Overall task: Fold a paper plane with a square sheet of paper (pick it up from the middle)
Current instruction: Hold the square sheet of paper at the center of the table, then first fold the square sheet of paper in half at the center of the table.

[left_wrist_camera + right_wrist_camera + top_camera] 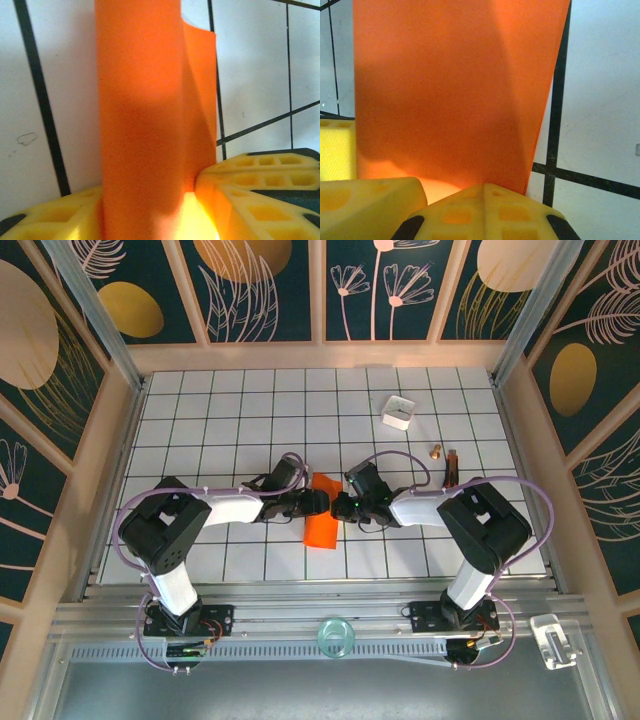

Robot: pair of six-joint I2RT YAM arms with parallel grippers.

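The square sheet of paper is bright orange, folded over and lying on the grid table between both grippers. My left gripper is at its left side. In the left wrist view the sheet is between the yellow fingers of the left gripper; these are spread apart, with a lit gap on the right. My right gripper meets the sheet from the right. Its fingertips are pressed together at the lower edge of the sheet. A paper plane is out of view.
A small white box sits at the back right of the tiled table. Two small brown items lie right of centre. A yellow finger of the other gripper is close beside my right fingertips.
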